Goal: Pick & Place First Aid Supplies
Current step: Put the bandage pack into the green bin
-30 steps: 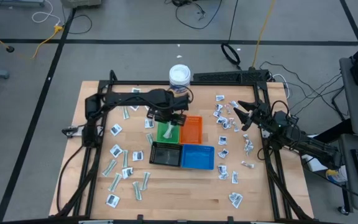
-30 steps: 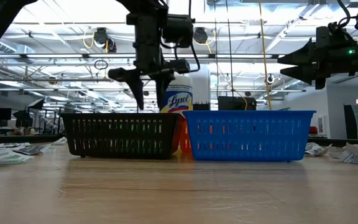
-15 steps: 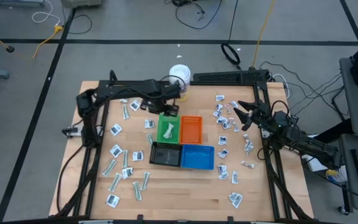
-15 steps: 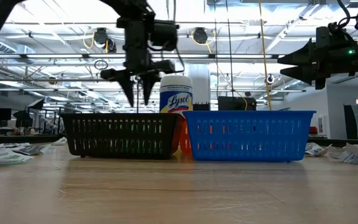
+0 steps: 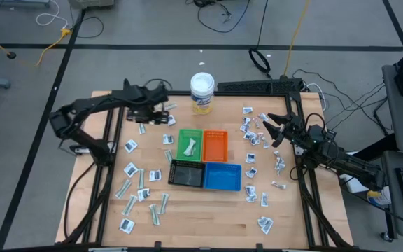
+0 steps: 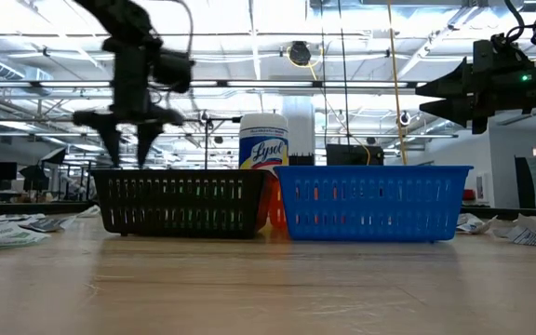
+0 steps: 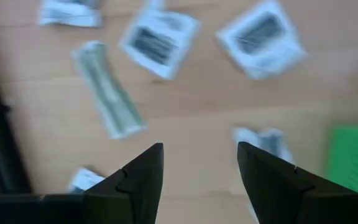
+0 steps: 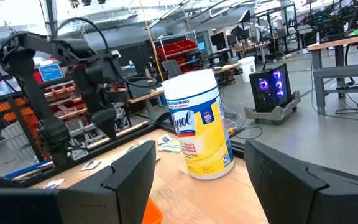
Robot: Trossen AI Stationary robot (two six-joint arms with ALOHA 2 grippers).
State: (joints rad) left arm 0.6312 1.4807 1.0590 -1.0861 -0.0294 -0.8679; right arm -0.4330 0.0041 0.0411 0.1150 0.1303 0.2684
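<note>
Comparing with a second ago, we note the left gripper (image 5: 161, 112) has swung from above the green tray (image 5: 189, 145) to the surface's far-left packets (image 7: 158, 40), fingers (image 7: 143, 171) parted and empty. A white item lies in the green tray, so we judge one placement done and the next pick beginning. Right gripper (image 5: 270, 130) waits, fingers wide, over the right-hand packets (image 5: 252, 139).

Left claw (image 5: 165, 112): hangs with fingers apart above scattered packets (image 5: 130, 145) near the far-left corner; bare surface (image 7: 191, 112) directly below.
Middle: green tray (image 5: 189, 145), orange tray (image 5: 215, 145), black tray (image 5: 186, 173) and blue tray (image 5: 222, 176) block passage.
Far edge: Lysol tub (image 5: 201, 92) stands upright.
Near edge: surface open.
</note>
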